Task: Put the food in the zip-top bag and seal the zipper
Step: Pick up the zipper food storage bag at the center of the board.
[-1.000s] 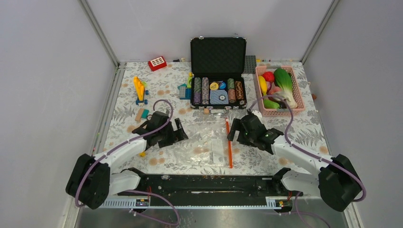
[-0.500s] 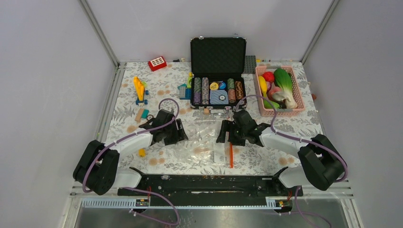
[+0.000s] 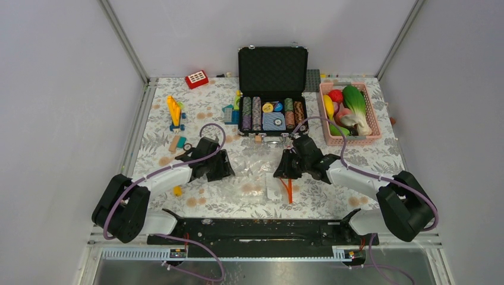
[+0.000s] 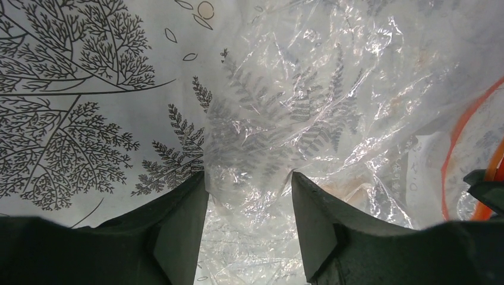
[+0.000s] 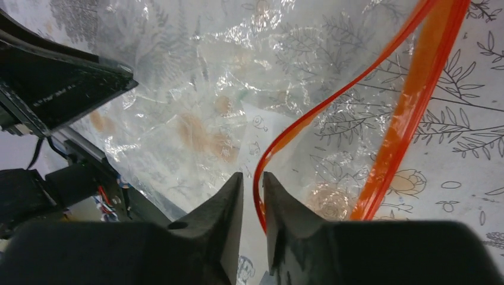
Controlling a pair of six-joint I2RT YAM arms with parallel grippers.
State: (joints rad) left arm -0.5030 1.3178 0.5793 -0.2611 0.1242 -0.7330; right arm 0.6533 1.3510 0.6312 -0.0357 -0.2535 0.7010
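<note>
In the middle of the table [image 3: 202, 107], we are working on the bag [image 3: 252, 169], which is lying flat between our two grippers with no food showing in it. Its long axis is running left to right: closed end toward the left gripper [image 4: 248, 181], mouth toward the right gripper [image 5: 254, 184]. The zipper [image 3: 288, 191] is crossing that axis, running near to far.

The right jaws are standing nearly together, and we are pinching one lip of the zipper between them. The other lip is lying loose on the table just beside it. The left jaws are standing apart, straddling the crumpled film at the closed end. We cannot tell whether they are pressing it down.

The food [image 3: 355, 104] is sitting in the basket [image 3: 350, 141] at the far right, well apart from the bag. The mouth is pointing to that side, and our right arm is the nearer one.

We are judging that the coming move depends on this layout: lifting the pinched lip up and away from the loose one while the left end is anchoring the bag, so the mouth is gaping toward the basket.
</note>
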